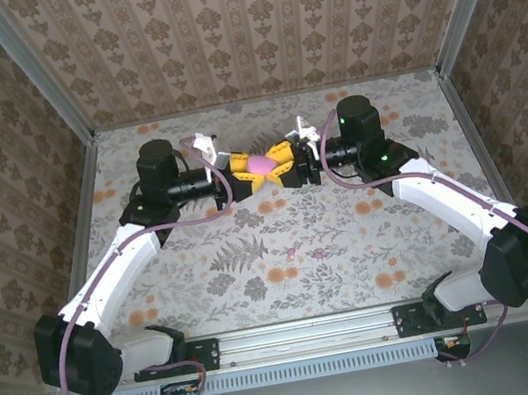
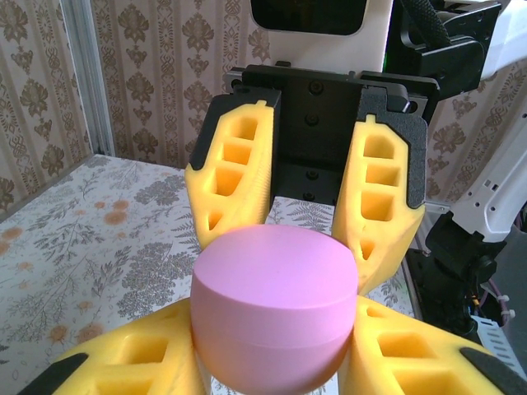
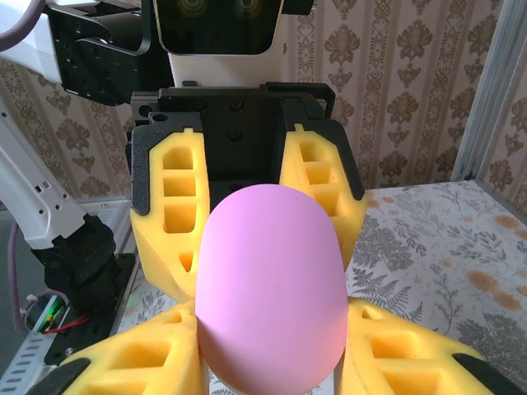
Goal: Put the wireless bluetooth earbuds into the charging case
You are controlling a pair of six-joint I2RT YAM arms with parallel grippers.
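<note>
The charging case sits between left hand and right hand.

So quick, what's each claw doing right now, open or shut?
Left gripper: closed on the pink charging case.
Right gripper: closed on the same pink charging case, from the opposite side.

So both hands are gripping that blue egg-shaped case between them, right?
Not quite. The case is pink, not blue; the left wrist view shows it plainly. The rest stands: the left hand and the right hand both grip the egg-shaped case between them.
</note>
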